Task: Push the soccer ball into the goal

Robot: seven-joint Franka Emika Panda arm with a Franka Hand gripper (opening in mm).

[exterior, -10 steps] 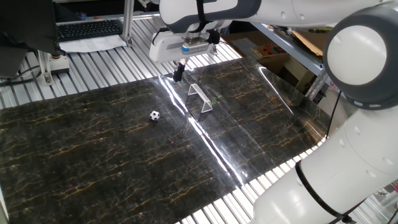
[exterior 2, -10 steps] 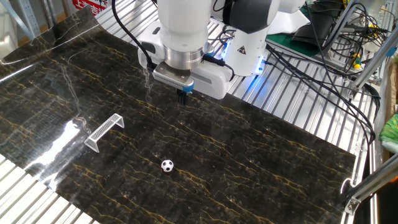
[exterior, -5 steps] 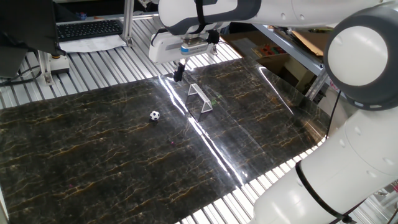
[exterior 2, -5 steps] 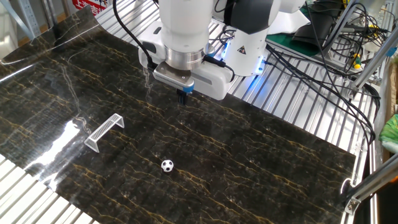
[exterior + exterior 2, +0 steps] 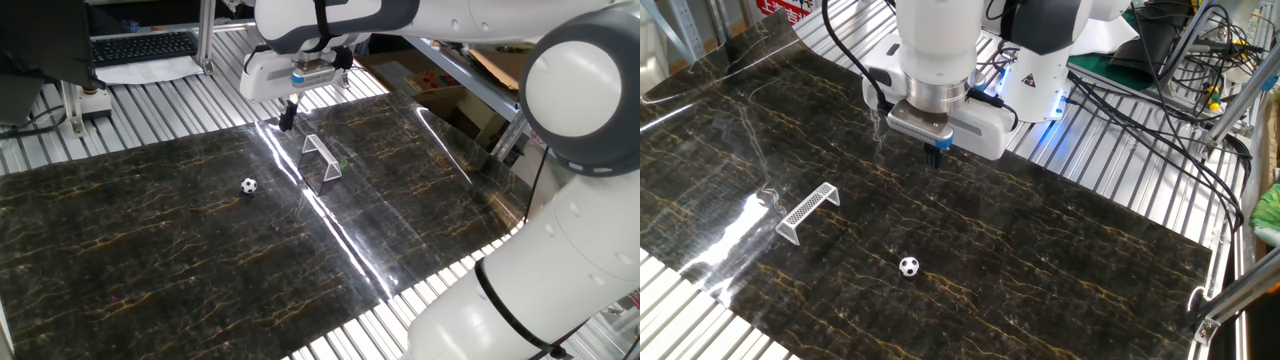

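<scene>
Almost nothing has moved since the earlier frames: the gripper (image 5: 287, 118) sits a hair further toward 9 o'clock than a second ago in one fixed view, and matches the half-second-old frame. Soccer ball (image 5: 249, 185) and goal (image 5: 321, 157) are in the same spots as before in both views.

Gripper (image 5: 934, 156) hangs over the dark marbled mat (image 5: 200, 260), fingers pointing down, tips well above the surface. The fingers look pressed together, narrow, nothing between them; the dark tips merge into one stub, so a hairline gap can't be ruled out.

One fixed view: ball lies on the mat left of centre, at about 8 o'clock from the goal, well apart from it. Goal stands upright near the mat's far side, on the bright glare streak (image 5: 330, 215). Gripper is at 11 o'clock from the goal, near it, not touching. Ball is at 7 o'clock from the gripper, well apart.

Other fixed view: ball (image 5: 908, 266) at 6 o'clock from the gripper, well apart. Goal (image 5: 808, 212) at 10 o'clock from the ball, at 8 o'clock from the gripper. Ball touches neither gripper nor goal.

Keyboard (image 5: 143, 46) at the upper left, off the mat, on the slatted table (image 5: 150, 110).
</scene>
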